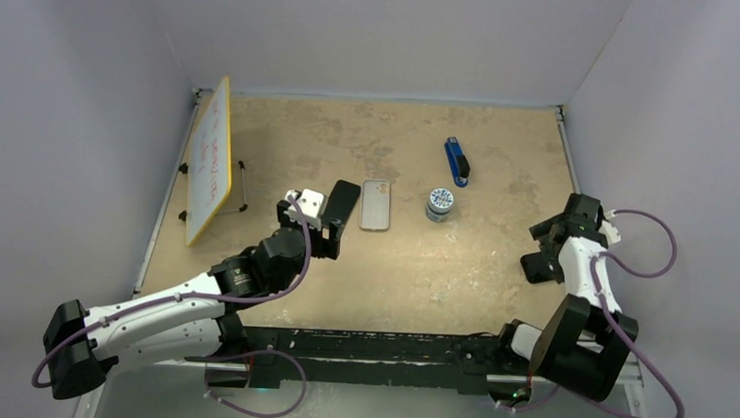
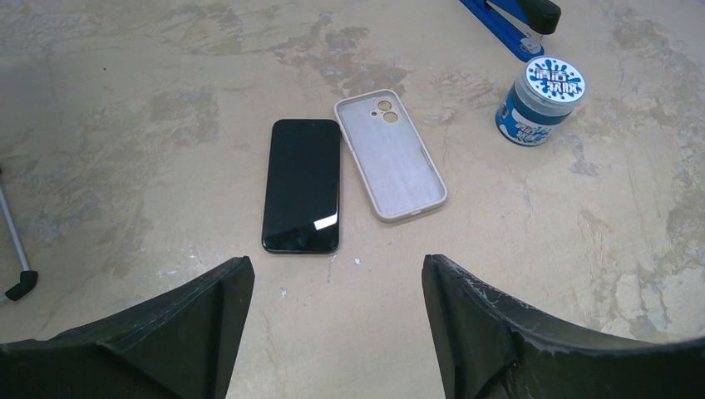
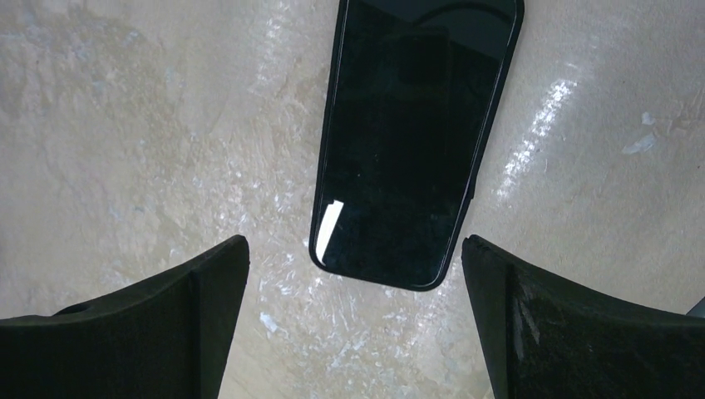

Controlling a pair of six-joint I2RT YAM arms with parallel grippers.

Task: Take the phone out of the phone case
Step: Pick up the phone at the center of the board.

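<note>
A bare black phone (image 2: 302, 184) lies screen up on the table. An empty pale grey case (image 2: 389, 155) lies just right of it, inside up, close beside the phone. In the top view the phone (image 1: 345, 198) and case (image 1: 376, 205) sit mid-table. My left gripper (image 2: 337, 332) is open and empty, just short of the phone's near end; it also shows in the top view (image 1: 326, 233). My right gripper (image 3: 353, 324) is open and empty above a second black phone (image 3: 411, 141) that lies flat at the table's right side (image 1: 537, 268).
A blue-and-white jar (image 1: 440, 204) stands right of the case, and a blue stapler (image 1: 457, 162) lies behind it. A small whiteboard on a stand (image 1: 209, 160) leans at the left edge; its foot (image 2: 18, 285) shows in the left wrist view.
</note>
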